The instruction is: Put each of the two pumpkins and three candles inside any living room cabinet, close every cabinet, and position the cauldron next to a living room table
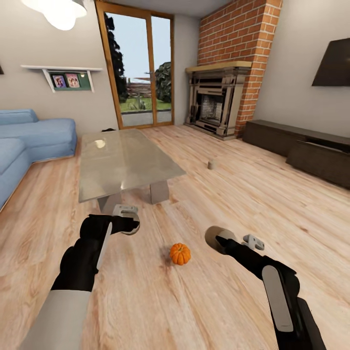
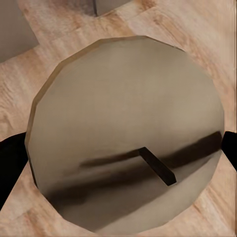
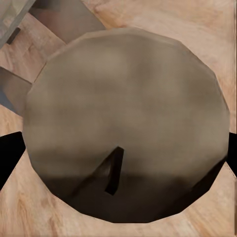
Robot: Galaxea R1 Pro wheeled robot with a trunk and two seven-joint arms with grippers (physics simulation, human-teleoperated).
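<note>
Counting one pumpkin [image 1: 180, 253] so far, sitting on the plank floor [image 1: 204, 301] near the robot, between the two arms and touching neither. Counting three candles too. Left hand [image 1: 127, 221] clamped on one candle [image 2: 123, 133], black fingers [image 2: 11, 163] pressed to its sides, dark wick poking out of the flat top. Same story on the right: right hand [image 1: 228, 240] gripping a second candle [image 3: 126, 128]. Third candle [image 1: 211, 165] standing upright on the floor further off, right of the glass-topped bench [image 1: 121, 160] and well apart from it. Over at the far right wall, under the TV [image 1: 335, 63], spotting the long dark cabinet [image 1: 291, 141] with its nearer drawer pulled open. Blue sofa [image 1: 34, 141] off to the left, brick fireplace [image 1: 218, 102] at the back.
</note>
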